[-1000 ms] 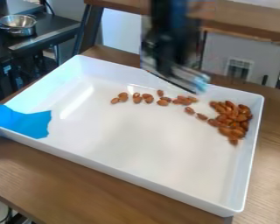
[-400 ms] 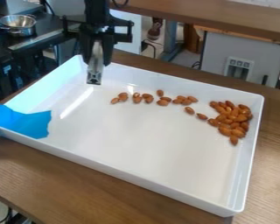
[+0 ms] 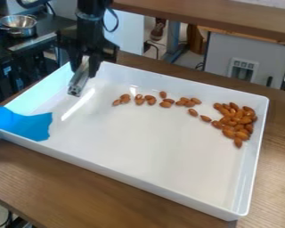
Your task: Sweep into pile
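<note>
Camera view: white tray (image 3: 145, 156) on wooden table (image 3: 79, 185) — pot (image 3: 20, 29) beyond — claw (image 3: 83, 71) tight around some metal tool (image 3: 77, 86), probably.

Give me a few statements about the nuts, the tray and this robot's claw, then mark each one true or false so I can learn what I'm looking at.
1. The almonds lie inside the white tray. True.
2. Every almond is gathered in one heap. False: a dense clump lies at the picture's right, with others strung out leftward.
3. The gripper is nearer the tray's left end, as pictured, than the clump. True.
4. The gripper is holding an almond. False: it holds a silvery tool.
</note>
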`<act>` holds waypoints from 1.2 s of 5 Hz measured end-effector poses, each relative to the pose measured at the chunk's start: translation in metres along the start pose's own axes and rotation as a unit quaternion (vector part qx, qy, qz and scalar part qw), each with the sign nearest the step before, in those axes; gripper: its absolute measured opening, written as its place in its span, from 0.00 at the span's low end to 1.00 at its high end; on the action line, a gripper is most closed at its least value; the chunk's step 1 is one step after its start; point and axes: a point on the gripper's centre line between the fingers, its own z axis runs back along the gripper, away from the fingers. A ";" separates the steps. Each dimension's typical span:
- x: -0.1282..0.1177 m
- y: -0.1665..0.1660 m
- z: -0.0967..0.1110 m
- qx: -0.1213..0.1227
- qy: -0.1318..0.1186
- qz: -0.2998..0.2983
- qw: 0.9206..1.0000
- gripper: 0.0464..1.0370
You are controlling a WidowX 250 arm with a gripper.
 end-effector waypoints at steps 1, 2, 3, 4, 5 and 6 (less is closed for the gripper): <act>0.006 0.000 -0.020 0.019 0.019 -0.025 0.999 0.32; 0.007 -0.001 -0.026 0.023 0.016 -0.036 0.999 0.32; 0.000 -0.008 -0.039 0.032 0.005 -0.051 0.998 0.32; -0.001 -0.024 -0.046 0.033 -0.002 -0.061 0.998 0.32; -0.001 -0.032 -0.047 0.033 -0.002 -0.070 0.997 0.32; -0.002 -0.042 -0.046 0.028 0.002 -0.075 0.997 0.32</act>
